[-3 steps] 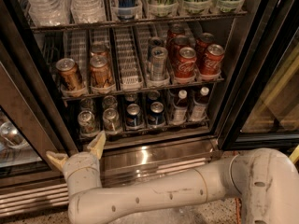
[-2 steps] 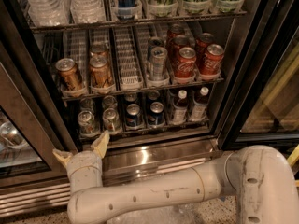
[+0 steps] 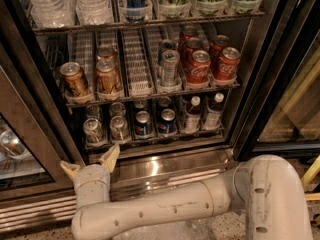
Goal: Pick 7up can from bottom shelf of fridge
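Fingers (image 3: 110, 157) spread apart and empty; gripper (image 3: 90, 163) sits just below the bottom shelf (image 3: 150, 140), where the 7up can (image 3: 93, 130) stands ungrasped in a left lane. Reach, grasp and withdrawal are outstanding.

claw (image 3: 90, 160) edged slightly right and up, just below bottom shelf (image 3: 150, 140)

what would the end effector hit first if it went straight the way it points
Likely the front-left 7up can on the bottom shelf; the open end effector sits below it. Depth unclear.
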Available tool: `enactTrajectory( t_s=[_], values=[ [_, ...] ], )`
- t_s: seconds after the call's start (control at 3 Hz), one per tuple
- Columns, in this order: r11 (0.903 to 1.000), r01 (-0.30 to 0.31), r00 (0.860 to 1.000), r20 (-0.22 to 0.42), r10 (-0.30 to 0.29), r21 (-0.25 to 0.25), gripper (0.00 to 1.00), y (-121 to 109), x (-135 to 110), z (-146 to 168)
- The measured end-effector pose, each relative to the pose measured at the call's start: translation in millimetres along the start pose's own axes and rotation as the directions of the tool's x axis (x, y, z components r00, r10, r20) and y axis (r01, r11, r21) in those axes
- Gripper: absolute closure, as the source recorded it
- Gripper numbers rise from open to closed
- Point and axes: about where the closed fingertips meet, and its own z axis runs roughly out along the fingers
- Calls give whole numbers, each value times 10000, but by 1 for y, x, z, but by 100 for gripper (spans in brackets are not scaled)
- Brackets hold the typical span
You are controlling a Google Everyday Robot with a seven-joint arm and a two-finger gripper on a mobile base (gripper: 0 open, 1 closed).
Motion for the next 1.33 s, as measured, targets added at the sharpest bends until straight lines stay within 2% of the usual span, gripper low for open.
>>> enactTrajectory(
  t_s=[0.33, 0.67, 1.33],
  values=[
    [9985, -203, 9997, 115, 197, 505, 6, -4, 24, 13],
    [9964, -95, 9997, 251, 74, 841, 18, -9, 39, 27],
    [9895, 276, 9980, 516, -353, 1417, 26, -27, 47, 38]
  ],
)
